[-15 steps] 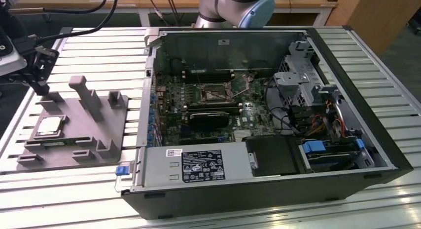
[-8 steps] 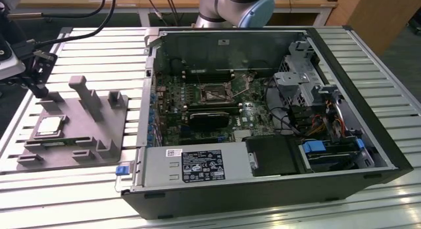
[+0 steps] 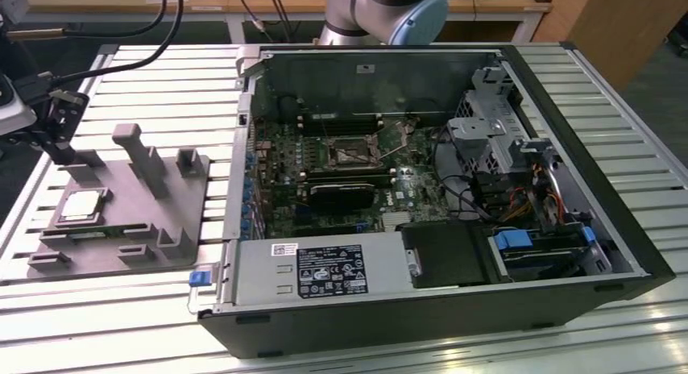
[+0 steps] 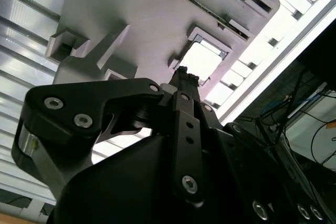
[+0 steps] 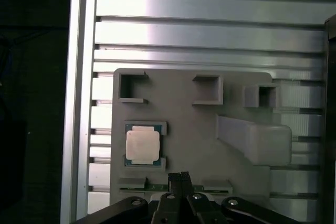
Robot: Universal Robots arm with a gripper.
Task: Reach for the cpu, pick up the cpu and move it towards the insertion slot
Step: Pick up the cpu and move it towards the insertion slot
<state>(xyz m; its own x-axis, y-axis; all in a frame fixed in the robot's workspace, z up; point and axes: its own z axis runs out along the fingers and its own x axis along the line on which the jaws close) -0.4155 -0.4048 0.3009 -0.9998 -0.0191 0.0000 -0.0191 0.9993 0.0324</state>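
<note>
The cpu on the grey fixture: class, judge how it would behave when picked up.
Probably stiff: the cpu looks like a flat metal-topped square. Its shiny top may be slippery. Lying flat in the grey fixture, it seems unlikely to roll.

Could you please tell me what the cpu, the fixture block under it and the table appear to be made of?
The cpu: likely a metal lid; its top is pale silvery with a dull sheen, on a greenish board rim. The fixture block: probably plastic; uniform matte grey with rounded posts. The table: seemingly aluminium; ribbed slats with bright reflections.
</note>
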